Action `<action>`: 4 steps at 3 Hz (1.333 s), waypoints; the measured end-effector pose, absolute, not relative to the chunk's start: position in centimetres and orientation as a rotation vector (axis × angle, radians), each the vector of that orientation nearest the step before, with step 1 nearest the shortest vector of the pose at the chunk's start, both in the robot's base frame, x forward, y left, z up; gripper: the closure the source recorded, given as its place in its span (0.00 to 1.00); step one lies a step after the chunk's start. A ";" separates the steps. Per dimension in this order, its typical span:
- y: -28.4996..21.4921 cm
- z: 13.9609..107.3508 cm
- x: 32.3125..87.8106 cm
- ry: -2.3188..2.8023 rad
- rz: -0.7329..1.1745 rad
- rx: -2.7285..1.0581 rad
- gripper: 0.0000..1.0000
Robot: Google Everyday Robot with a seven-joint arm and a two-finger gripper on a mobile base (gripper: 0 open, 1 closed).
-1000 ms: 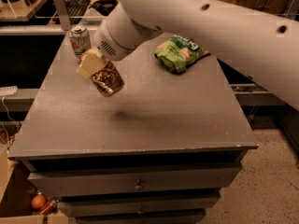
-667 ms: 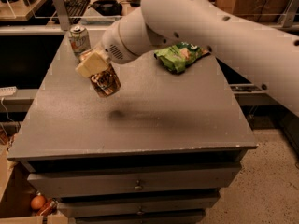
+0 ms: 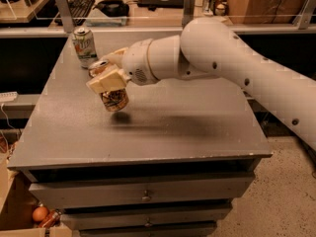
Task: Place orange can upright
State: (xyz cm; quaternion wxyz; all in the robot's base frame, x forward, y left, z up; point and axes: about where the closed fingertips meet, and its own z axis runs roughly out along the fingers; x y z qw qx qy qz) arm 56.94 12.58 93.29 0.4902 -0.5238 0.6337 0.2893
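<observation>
The orange can is a dented orange-gold drink can with brown markings and a silver top. My gripper is shut on it, with cream fingers across its upper half. The can hangs nearly upright, its silver top tilted toward the back left, its base a little above the grey table over the left-middle part. A small shadow lies on the table right under the can. My white arm reaches in from the right.
A smooth white-and-green can stands upright at the table's back left corner, close behind my gripper. Drawers front the table below. A shelf with a keyboard runs behind. A box with an orange ball sits on the floor at lower left.
My arm has swung across the table and now covers the green bag at the back. The can has turned from a slant to nearly upright and come lower toward the table.
</observation>
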 end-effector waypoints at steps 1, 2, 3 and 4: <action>12.5 92.2 55.8 1.384 0.702 -1.329 1.00; 12.3 91.1 54.9 1.236 0.660 -1.395 0.82; 11.8 90.4 54.3 1.174 0.631 -1.414 0.60; 11.8 90.6 54.3 1.174 0.631 -1.414 0.36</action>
